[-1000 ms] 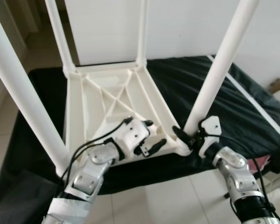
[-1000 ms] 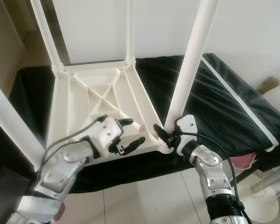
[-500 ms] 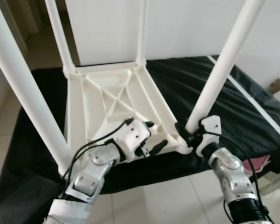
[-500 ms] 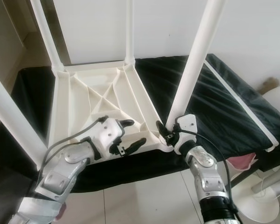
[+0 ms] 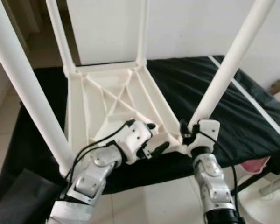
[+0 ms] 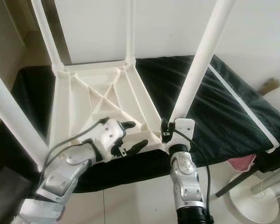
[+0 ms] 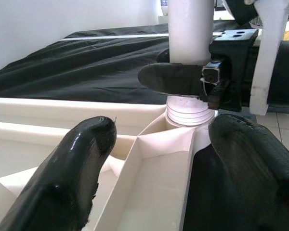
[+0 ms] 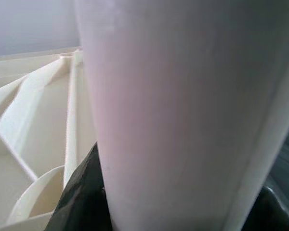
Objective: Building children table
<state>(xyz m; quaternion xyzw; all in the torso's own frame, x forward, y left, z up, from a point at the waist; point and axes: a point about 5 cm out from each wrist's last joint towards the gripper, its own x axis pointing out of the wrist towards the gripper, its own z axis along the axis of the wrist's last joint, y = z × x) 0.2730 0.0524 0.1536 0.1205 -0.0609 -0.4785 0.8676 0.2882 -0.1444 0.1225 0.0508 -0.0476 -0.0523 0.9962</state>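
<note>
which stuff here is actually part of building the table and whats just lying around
Part of the job:
- upturned white tabletop
- near-right table leg, gripped at its base by the right gripper
- three other legs, already standing
- left gripper, open over the tabletop's ribs

Lying about:
- black sheet under the table
- white fan base on the floor

No text, label, brand, number or sign can be read anywhere in these views.
</note>
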